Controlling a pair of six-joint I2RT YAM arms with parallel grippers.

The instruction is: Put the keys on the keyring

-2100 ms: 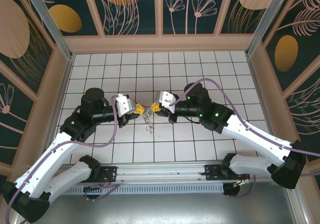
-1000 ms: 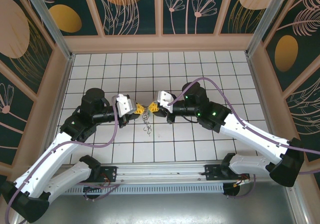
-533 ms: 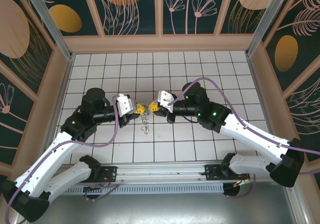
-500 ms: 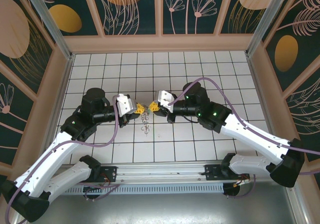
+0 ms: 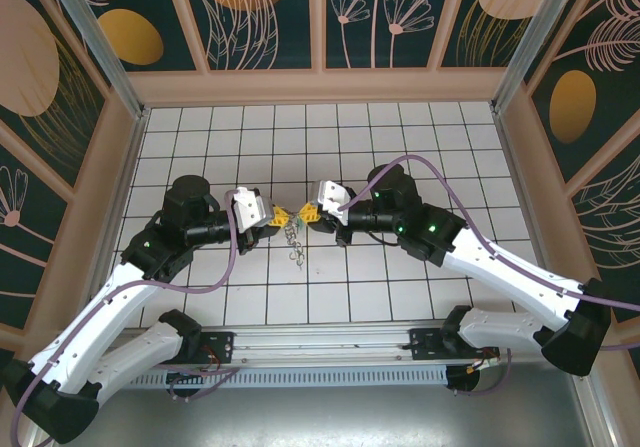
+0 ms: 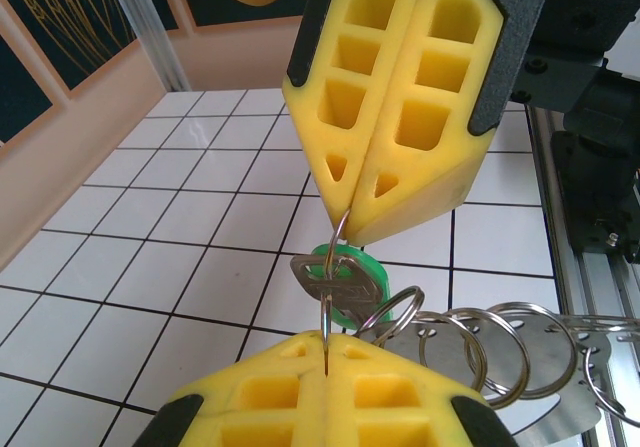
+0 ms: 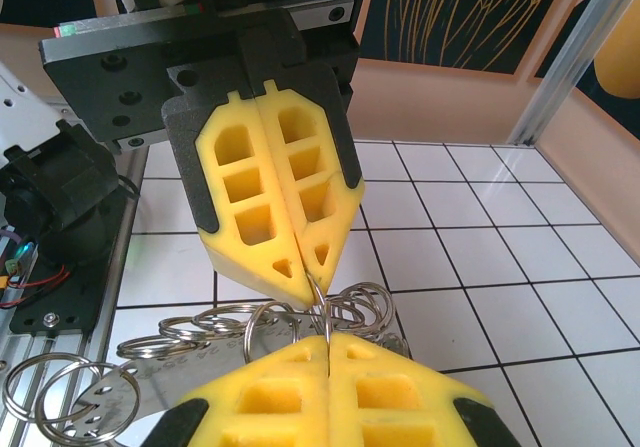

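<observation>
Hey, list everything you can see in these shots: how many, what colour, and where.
table: one, white tiles with dark grid lines, under everything
walls: dark teal panels with orange shapes and pale plant drawings, tan frames, around the table
keyring: one, thin silver loop, held above mid-table
keys: at least one, silver with a green head, hanging at the keyring
linked rings: several, silver, chained beside the green head
flat tag: one, silver, among the linked rings
arms: two, white and black, reaching from the near edge to mid-table
left fingers: two, yellow, shut on the keyring
right fingers: two, yellow, shut on the keyring, tip to tip with the left
</observation>
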